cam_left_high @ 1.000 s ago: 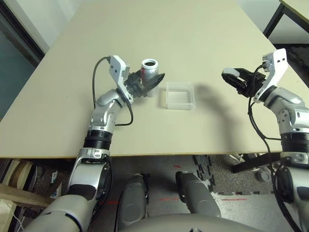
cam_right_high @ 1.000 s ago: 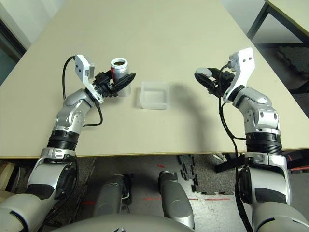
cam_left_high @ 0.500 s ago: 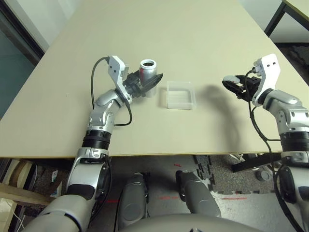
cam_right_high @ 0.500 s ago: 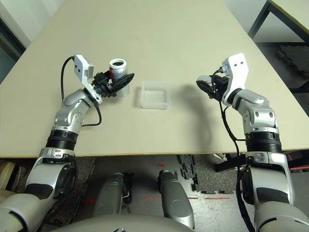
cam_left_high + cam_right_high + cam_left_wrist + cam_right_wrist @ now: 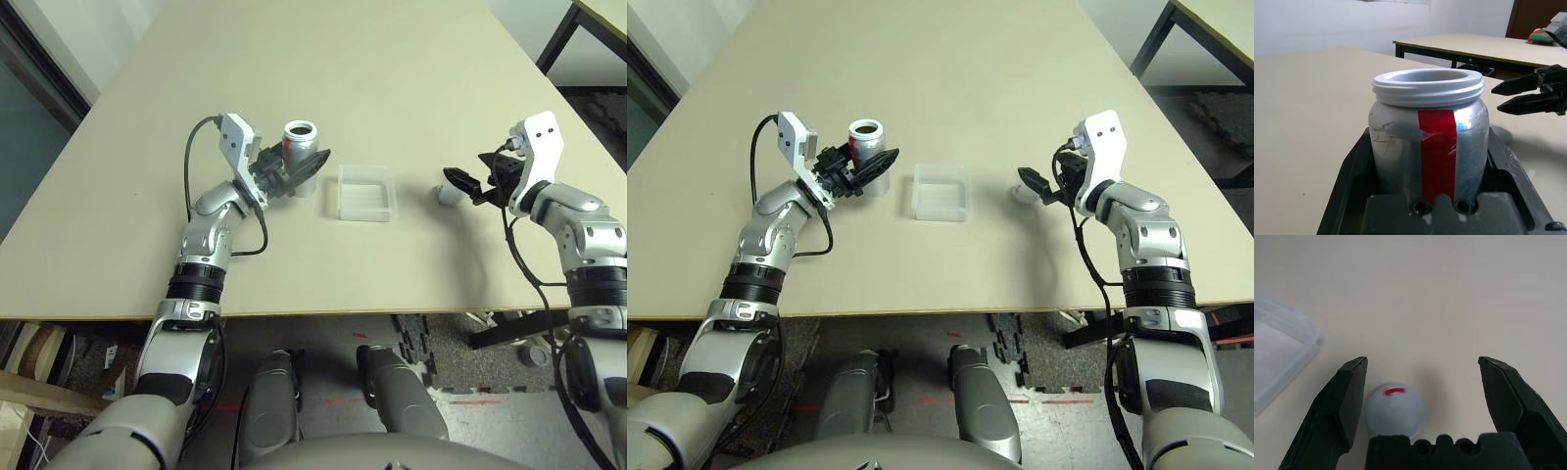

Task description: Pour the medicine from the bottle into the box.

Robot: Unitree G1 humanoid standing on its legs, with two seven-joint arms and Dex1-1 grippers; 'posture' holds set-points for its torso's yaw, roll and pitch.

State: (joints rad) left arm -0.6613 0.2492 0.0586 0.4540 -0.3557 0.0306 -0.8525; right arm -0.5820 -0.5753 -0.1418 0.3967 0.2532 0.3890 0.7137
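Gripping the bottle (image 5: 302, 145) between its fingers, the left gripper (image 5: 294, 176) keeps it upright with the mouth uncovered, just left of the box (image 5: 364, 193) on the table (image 5: 392, 78). The right gripper (image 5: 1422, 396) has its fingers spread wide and grasps nothing; the cap (image 5: 1395, 410) lies on the table below them, touching neither. The box sits between bottle and cap. No pill can be made out; the bottle's inside is hidden.

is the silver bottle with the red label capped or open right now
Open. The small silver-grey bottle shows a bare round mouth, and its whitish-grey round cap lies on the beige table.
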